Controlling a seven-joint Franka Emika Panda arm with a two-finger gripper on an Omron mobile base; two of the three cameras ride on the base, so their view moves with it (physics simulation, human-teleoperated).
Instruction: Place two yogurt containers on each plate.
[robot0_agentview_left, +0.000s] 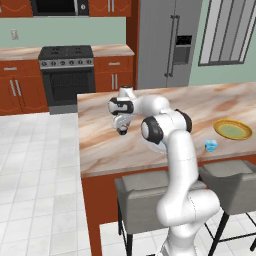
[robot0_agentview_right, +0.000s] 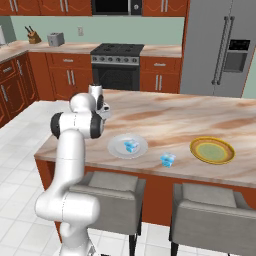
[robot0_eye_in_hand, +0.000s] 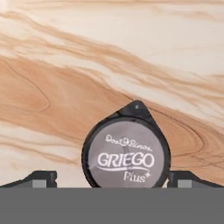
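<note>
The dark yogurt container (robot0_eye_in_hand: 126, 151), with a grey "Griego" lid, sits on the marble island between my fingertips. My gripper (robot0_agentview_left: 122, 131) hangs open right over it; the left fingertip (robot0_eye_in_hand: 43, 178) stands off the cup and the right one is close beside it. The white-grey plate (robot0_agentview_right: 116, 148) holds one light blue yogurt container (robot0_agentview_right: 131, 145). A second light blue container (robot0_agentview_right: 168, 159) stands on the counter between the two plates. Nothing lies on the yellow-rimmed plate (robot0_agentview_right: 212, 150), off to the right.
Two grey stools (robot0_agentview_right: 110, 187) stand along the island's front edge. A stove (robot0_agentview_left: 66, 70) and a steel fridge (robot0_agentview_left: 165, 42) line the far wall. The island's left edge (robot0_agentview_left: 80, 135) is close to the gripper.
</note>
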